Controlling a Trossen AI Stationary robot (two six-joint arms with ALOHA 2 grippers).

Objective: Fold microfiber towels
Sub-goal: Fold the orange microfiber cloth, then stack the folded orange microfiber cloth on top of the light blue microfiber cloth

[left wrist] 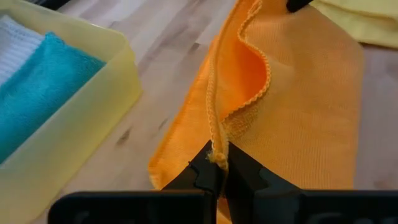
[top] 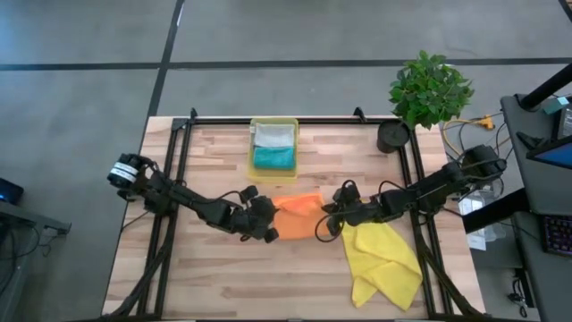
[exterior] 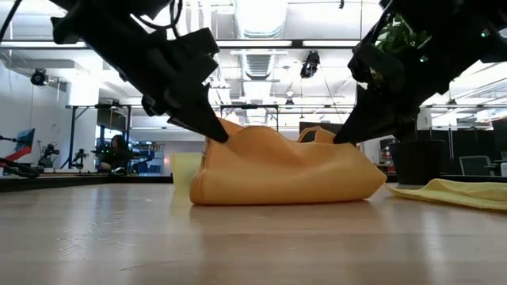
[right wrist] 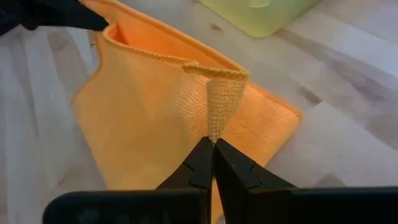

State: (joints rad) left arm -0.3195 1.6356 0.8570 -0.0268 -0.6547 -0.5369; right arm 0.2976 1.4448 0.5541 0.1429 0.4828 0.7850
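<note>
The orange towel [top: 299, 217] lies folded at the table's middle, its lower fold on the wood [exterior: 285, 190]. My left gripper [top: 268, 224] is shut on the towel's left end. My right gripper [top: 332, 219] is shut on its right end. The bright yellow towel [top: 384, 259] lies crumpled on the table at the right. The teal towel [top: 273, 158] and the light grey towel [top: 274, 136] lie folded in the yellow tray [top: 252, 152]. My left gripper pinches the orange towel's hemmed edges at a corner [left wrist: 217, 155] between its two fingers; more than one layer seems caught. The fingers slant down from the table's left. The corner is raised, and the towel's body rests on the table. My right gripper pinches a hemmed corner [right wrist: 214, 134] of the orange towel's upper layer between its two fingertips. The fingers slant down from the table's right. The corner stands up in a small peak, and the rest of the towel lies on the table.
The translucent yellow tray stands at the table's far middle, close behind the orange towel. A potted plant [top: 429, 88] and a dark round pot [top: 393, 136] stand at the far right corner. Bare wood lies toward the near edge [top: 268, 286].
</note>
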